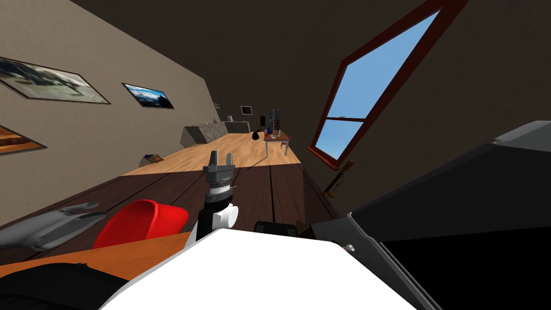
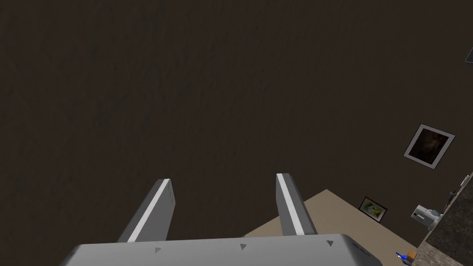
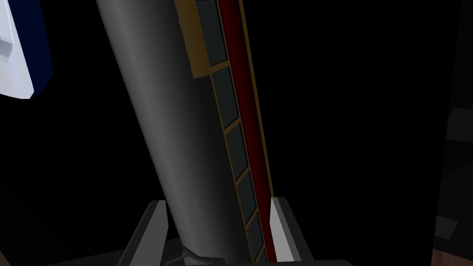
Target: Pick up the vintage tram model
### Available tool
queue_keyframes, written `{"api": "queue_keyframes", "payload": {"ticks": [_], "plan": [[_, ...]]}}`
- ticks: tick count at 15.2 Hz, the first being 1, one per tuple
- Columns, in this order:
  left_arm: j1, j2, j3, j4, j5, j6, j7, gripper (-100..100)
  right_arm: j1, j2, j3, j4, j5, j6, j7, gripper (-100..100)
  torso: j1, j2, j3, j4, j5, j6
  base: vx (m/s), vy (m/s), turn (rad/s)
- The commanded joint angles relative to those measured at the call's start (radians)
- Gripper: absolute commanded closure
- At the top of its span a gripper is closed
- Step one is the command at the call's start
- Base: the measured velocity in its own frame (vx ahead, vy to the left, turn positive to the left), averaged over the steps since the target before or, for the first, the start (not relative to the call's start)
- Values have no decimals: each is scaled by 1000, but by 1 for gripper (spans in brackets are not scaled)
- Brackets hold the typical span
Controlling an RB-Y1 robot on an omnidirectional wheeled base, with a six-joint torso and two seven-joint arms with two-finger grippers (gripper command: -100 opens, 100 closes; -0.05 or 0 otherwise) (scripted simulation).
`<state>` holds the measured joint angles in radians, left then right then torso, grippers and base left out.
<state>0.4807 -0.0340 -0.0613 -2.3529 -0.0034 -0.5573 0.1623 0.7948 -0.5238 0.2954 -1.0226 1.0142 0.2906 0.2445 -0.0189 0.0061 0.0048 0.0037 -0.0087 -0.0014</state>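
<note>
The tram model (image 3: pixel 184 115) stands long and close in the right wrist view, with a rounded grey roof, a row of dark windows in tan frames and a dark red stripe along its side. My right gripper (image 3: pixel 217 203) has one end of it between its fingers (image 3: pixel 281 221), which stand wide open and do not press on it yet. Black surrounds the model. My left gripper (image 1: pixel 220 161) is raised in front of me over the dark floor, and its fingers (image 2: pixel 152 212) stand apart with nothing between them.
A red bowl-shaped thing (image 1: pixel 142 220) and a grey object (image 1: pixel 48 226) lie at my left by an orange-brown tabletop (image 1: pixel 107 258). A large dark slab (image 1: pixel 457 215) rises close at my right. A white and blue shape (image 3: pixel 18 46) sits near the tram.
</note>
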Motion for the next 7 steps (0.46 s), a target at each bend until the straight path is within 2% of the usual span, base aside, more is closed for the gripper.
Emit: {"api": "queue_keyframes", "payload": {"ticks": [1,6,7], "plan": [[0,0,0,0,0,0,0,0,30,-14,-10,-23,23,-3,-17,100,0,0,0,0,0,0,35,19,-50],[0,0,0,0,0,0,0,0,94,-42,-17,-87,44,-4,-33,100,4,-5,-3,-1,2,0,71,30,-60],[0,0,0,0,0,0,0,0,77,-34,-14,-70,38,-3,-27,100,4,-5,-3,-1,2,0,40,20,-26]]}}
